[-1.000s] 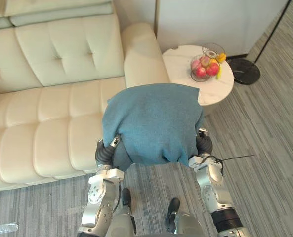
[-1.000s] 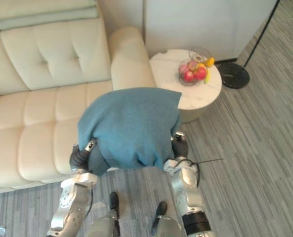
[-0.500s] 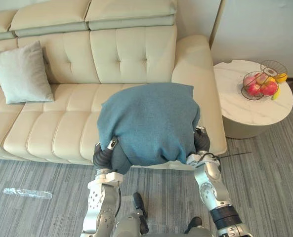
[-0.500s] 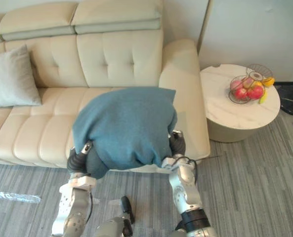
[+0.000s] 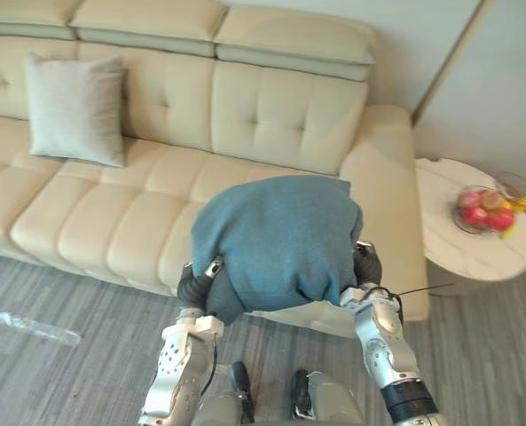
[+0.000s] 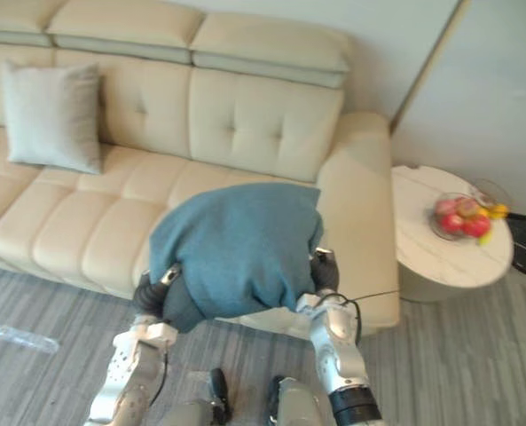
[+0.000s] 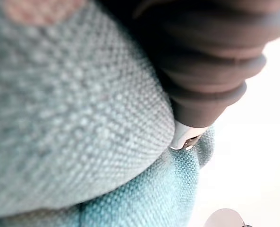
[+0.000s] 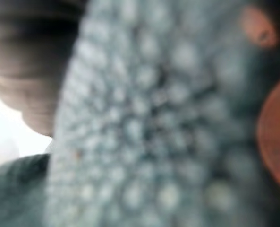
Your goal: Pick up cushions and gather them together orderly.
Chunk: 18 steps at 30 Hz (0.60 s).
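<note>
Fingers hidden by the blue cushion (image 5: 276, 235), we cannot tell their grip; left hand (image 5: 192, 286) and right hand (image 5: 367, 264) flank it before the sofa (image 5: 271, 115), grey cushion (image 5: 74, 108) far left.

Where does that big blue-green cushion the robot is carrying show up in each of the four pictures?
Left eye view: the teal cushion sits at centre, in front of the sofa seat.
Right eye view: the cushion is a little left of centre.
Left wrist view: its weave, seen from very close.
Right wrist view: its weave, again very close.
Shared landmark: the cream sofa behind it, in both eye views.
</note>
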{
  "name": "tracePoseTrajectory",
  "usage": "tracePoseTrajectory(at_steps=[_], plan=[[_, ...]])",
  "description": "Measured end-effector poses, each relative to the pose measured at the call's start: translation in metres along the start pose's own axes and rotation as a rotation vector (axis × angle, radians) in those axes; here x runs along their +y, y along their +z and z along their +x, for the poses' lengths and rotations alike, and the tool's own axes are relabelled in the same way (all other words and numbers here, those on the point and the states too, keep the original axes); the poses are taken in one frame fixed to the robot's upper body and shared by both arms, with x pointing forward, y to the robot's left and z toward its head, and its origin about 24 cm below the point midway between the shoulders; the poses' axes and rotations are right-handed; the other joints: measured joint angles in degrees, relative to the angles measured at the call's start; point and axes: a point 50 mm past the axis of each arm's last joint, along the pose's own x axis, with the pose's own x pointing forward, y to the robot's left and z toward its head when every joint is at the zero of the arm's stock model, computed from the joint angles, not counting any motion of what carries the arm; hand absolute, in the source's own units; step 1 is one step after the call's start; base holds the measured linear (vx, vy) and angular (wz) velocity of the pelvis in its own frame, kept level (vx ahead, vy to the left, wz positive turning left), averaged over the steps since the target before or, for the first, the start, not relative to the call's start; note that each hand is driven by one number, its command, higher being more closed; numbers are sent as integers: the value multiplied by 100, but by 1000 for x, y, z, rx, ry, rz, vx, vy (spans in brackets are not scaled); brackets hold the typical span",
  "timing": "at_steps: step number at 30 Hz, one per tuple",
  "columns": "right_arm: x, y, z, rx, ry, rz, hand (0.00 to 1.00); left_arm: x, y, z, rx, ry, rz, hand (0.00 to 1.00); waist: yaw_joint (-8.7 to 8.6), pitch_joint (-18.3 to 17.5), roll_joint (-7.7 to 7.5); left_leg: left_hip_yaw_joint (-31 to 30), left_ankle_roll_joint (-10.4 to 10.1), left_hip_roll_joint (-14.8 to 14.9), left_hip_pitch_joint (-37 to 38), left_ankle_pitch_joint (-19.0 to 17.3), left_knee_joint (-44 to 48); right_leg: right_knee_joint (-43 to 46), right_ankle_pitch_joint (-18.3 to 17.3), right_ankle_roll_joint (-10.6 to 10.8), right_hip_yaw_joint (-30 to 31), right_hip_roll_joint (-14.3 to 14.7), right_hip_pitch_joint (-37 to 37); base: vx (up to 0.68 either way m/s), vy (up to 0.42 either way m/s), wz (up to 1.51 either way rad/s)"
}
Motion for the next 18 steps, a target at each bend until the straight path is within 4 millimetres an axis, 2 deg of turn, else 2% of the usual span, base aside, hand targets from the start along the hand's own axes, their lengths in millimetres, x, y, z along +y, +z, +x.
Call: tracePoseTrajectory(at_steps=[1, 2, 3, 5, 6, 7, 8, 10, 11, 12, 13, 15, 18], plan=[[-5, 2, -7, -7, -17, -2, 100, -7, 0, 0, -6, -16, -15, 100, 43, -19, 185, 360, -115, 419, -193, -342, 703, -252, 38, -18, -319, 89, 303, 303, -93, 80], [-3, 5, -10, -23, -11, 9, 100, -11, 3, 0, -23, -26, -25, 100, 120, -26, 235, 616, -225, 734, -310, -430, 1200, -316, 33, -29, -391, 208, 456, 258, -64, 37], [1, 9, -10, -42, -3, 21, 100, -11, 4, 1, -28, -24, -27, 100, 184, -26, 220, 731, -223, 861, -357, -442, 1479, -373, 35, -32, -386, 268, 562, 248, -72, -5], [13, 29, -11, -134, 31, 49, 100, -9, 4, -1, -31, -18, -29, 100, 371, -13, 170, 1056, -151, 1228, -402, -549, 2370, -770, 47, -49, -171, 439, 1027, 231, -33, -42], [16, 36, -11, -164, 44, 55, 100, -9, 5, -2, -32, -18, -31, 100, 410, -12, 163, 1107, -73, 1403, -468, -711, 2665, -860, 52, -51, -124, 487, 1160, 204, 29, -51], [19, 42, -12, -196, 55, 62, 100, -9, 5, -5, -31, -21, -34, 100, 412, -61, 128, 1098, -54, 1581, -473, -824, 2744, -916, 52, -52, -71, 502, 1216, 179, 62, -47], [20, 47, -13, -230, 60, 65, 100, -10, 3, -7, -24, -32, -35, 100, 396, -205, 67, 851, -98, 1717, -518, -840, 2421, -1033, 71, -21, 46, 500, 1229, 216, 125, -39], [20, 49, -12, -252, 61, 69, 100, -12, 3, -6, -25, -52, -35, 100, 361, -270, 36, 383, -238, 1740, -525, -762, 1832, -1202, 147, 100, 172, 447, 1252, 185, 191, -32], [19, 49, -12, -257, 57, 69, 100, -13, 3, -6, -24, -60, -35, 100, 356, -275, 25, 43, -479, 1665, -437, -582, 1259, -1277, 202, 189, 289, 381, 1262, 176, 311, -44], [18, 48, -12, -251, 51, 66, 100, -13, 2, -7, -16, -61, -36, 100, 361, -296, 62, -291, -608, 1596, -245, -244, 620, -1355, 260, 292, 427, 350, 1290, 219, 424, -62], [16, 42, -12, -224, 38, 70, 100, -11, -1, -8, -3, -58, -28, 100, 385, -321, 46, -429, -1097, 1497, -47, 150, 345, -1483, 316, 477, 610, 287, 1361, 189, 367, -53], [11, 27, -14, -161, -9, 88, 100, -7, -4, -11, 20, -51, -11, 100, 353, -400, -138, -363, -935, 1138, 53, 67, 327, -1726, 479, 707, 830, -41, 1402, 133, 296, -34], [12, 15, -20, -107, -33, 115, 100, -5, -7, -15, 35, -40, -10, 100, 380, -409, -153, -92, -708, 918, 70, -244, 671, -1669, 583, 878, 1028, -331, 1398, 57, 345, -37]])
